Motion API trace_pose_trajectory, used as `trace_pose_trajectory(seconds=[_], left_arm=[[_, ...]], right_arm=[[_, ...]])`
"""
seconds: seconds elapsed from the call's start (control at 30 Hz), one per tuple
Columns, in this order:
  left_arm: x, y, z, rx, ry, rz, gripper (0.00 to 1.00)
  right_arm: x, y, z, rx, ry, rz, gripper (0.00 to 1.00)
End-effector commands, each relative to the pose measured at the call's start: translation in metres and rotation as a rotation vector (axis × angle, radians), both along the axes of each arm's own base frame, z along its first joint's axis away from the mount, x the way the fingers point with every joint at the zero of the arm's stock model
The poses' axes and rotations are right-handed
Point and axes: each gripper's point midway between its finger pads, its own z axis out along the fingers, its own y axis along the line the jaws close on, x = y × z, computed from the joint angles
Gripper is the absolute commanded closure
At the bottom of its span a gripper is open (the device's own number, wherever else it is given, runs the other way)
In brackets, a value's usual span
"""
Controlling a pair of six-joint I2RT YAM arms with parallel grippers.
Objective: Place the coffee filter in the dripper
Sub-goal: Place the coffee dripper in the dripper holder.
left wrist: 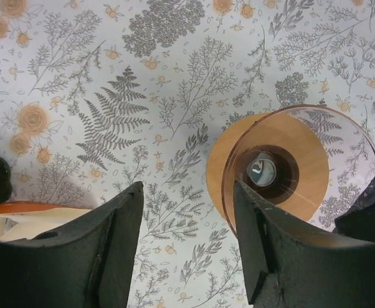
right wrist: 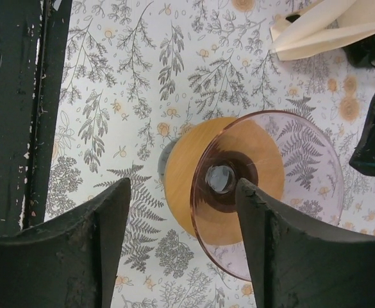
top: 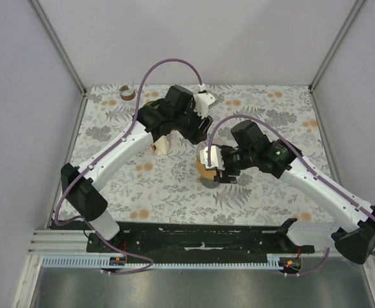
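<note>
The dripper (top: 204, 171) is a clear pinkish glass cone on a round wooden collar, standing mid-table. It shows in the left wrist view (left wrist: 283, 168) and the right wrist view (right wrist: 238, 183). It is empty. The coffee filter (top: 161, 146) is cream paper and lies on the table to the dripper's left, partly under the left arm. It also shows in the left wrist view (left wrist: 27, 224) and the right wrist view (right wrist: 322, 29). My left gripper (left wrist: 187, 192) is open and empty, above the table between filter and dripper. My right gripper (right wrist: 182, 192) is open and empty, over the dripper's near rim.
A small brown roll (top: 127, 92) stands at the back left of the floral tablecloth. White walls with metal rails enclose the table. A black rail (right wrist: 14, 96) runs along the near edge. The two grippers are close together (top: 200, 131) over the middle.
</note>
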Motion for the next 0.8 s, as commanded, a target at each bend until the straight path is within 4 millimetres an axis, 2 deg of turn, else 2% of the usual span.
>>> trace_pose_trajectory(seconds=[0.0, 0.03, 0.07, 0.1, 0.2, 0.3, 0.4, 0.47, 0.57, 0.63, 0.67, 0.77], left_arm=[[0.009, 0.021, 0.048, -0.039, -0.112, 0.04, 0.35], [0.011, 0.028, 0.054, -0.05, -0.119, 0.059, 0.34], [0.014, 0.039, 0.062, -0.062, -0.133, 0.085, 0.34], [0.016, 0.048, 0.067, -0.072, -0.139, 0.107, 0.33], [0.029, 0.094, 0.079, -0.086, -0.16, 0.218, 0.31], [0.041, 0.152, 0.083, -0.078, -0.162, 0.362, 0.3], [0.048, 0.209, 0.077, -0.045, -0.142, 0.507, 0.29], [0.05, 0.24, 0.073, -0.03, -0.132, 0.596, 0.29], [0.051, 0.275, 0.058, -0.018, -0.098, 0.704, 0.3], [0.052, 0.289, 0.045, -0.001, -0.071, 0.766, 0.33], [0.053, 0.292, 0.041, 0.004, -0.065, 0.786, 0.38], [0.055, 0.28, 0.033, -0.021, -0.02, 0.742, 0.48]], right_arm=[[-0.003, 0.011, 0.054, 0.157, -0.056, -0.019, 0.2], [0.0, 0.013, 0.065, 0.191, -0.061, -0.048, 0.08], [0.003, 0.015, 0.08, 0.238, -0.075, -0.079, 0.02], [0.005, 0.015, 0.092, 0.276, -0.074, -0.122, 0.02], [0.016, 0.008, 0.125, 0.391, -0.088, -0.273, 0.02], [0.03, -0.004, 0.14, 0.483, -0.1, -0.436, 0.02], [0.038, -0.015, 0.142, 0.544, -0.069, -0.574, 0.02], [0.043, -0.023, 0.142, 0.574, -0.048, -0.653, 0.02], [0.058, -0.043, 0.135, 0.624, -0.034, -0.837, 0.02], [0.066, -0.061, 0.124, 0.621, -0.054, -0.949, 0.02], [0.069, -0.069, 0.117, 0.618, -0.058, -1.0, 0.02], [0.074, -0.09, 0.105, 0.603, -0.089, -1.088, 0.02]])
